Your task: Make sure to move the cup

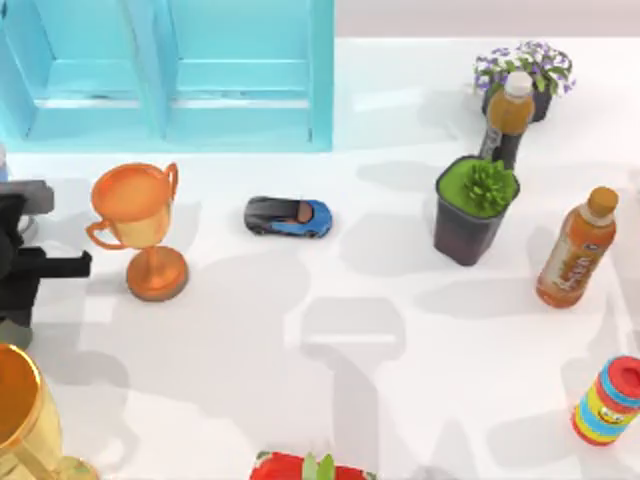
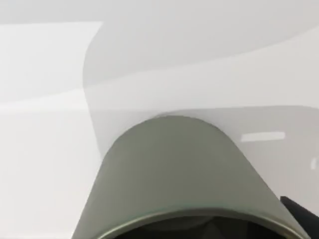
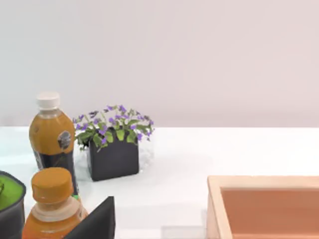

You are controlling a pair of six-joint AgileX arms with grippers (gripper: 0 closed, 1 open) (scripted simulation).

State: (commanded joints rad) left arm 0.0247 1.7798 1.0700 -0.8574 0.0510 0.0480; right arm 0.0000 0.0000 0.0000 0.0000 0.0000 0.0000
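Note:
The cup (image 2: 174, 174) is a plain grey-green cylinder, seen very close in the left wrist view with its open rim nearest the camera, standing on the white table. A dark corner (image 2: 301, 216) of my left gripper shows just beside the rim. From above, my left gripper (image 1: 50, 265) sits at the table's far left edge, beside an orange trophy (image 1: 140, 225); the cup is hidden under the arm there. A dark edge of my right arm (image 3: 94, 219) shows in the right wrist view.
A gold trophy (image 1: 20, 420) stands front left and a toy car (image 1: 288, 216) mid-table. A plant pot (image 1: 473, 208), two bottles (image 1: 577, 248), purple flowers (image 1: 525, 75) and a striped can (image 1: 607, 400) are on the right. A blue cabinet (image 1: 170, 70) stands behind, with a wooden box (image 3: 269, 206) in the right wrist view.

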